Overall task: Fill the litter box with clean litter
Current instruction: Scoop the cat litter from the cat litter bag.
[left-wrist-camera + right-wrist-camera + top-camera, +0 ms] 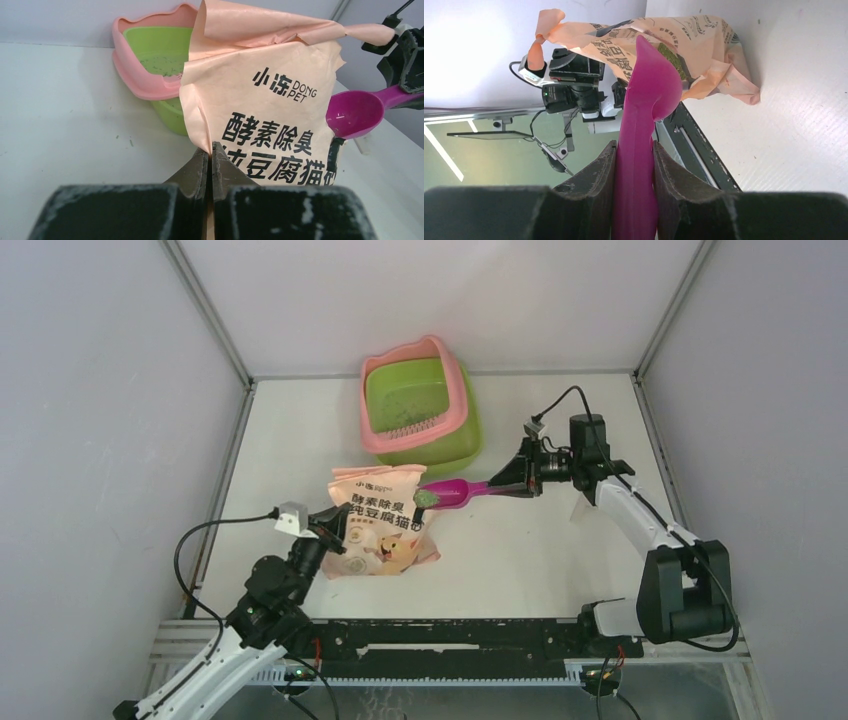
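Both grippers are loaded: my left gripper (211, 150) is pinched shut on the edge of the peach-pink printed paper bag (380, 525); my right gripper (634, 150) clamps the handle of the magenta plastic scoop (455, 492). I'd hold the bag mouth taut and dip the bowl in level. Upper centre of the overhead view: the pink-rimmed, lime-green plastic litter box (432, 344), sparse dark litter specks (405, 400) inside.

The litter box (368, 410) stands upright at the far middle of the table (560, 550): a pink rim with two cat-ear bumps at its far end, a lime-green basin, a pink grid (410, 427) across its near end. The litter (405, 398) lies as sparse dark specks on the basin floor
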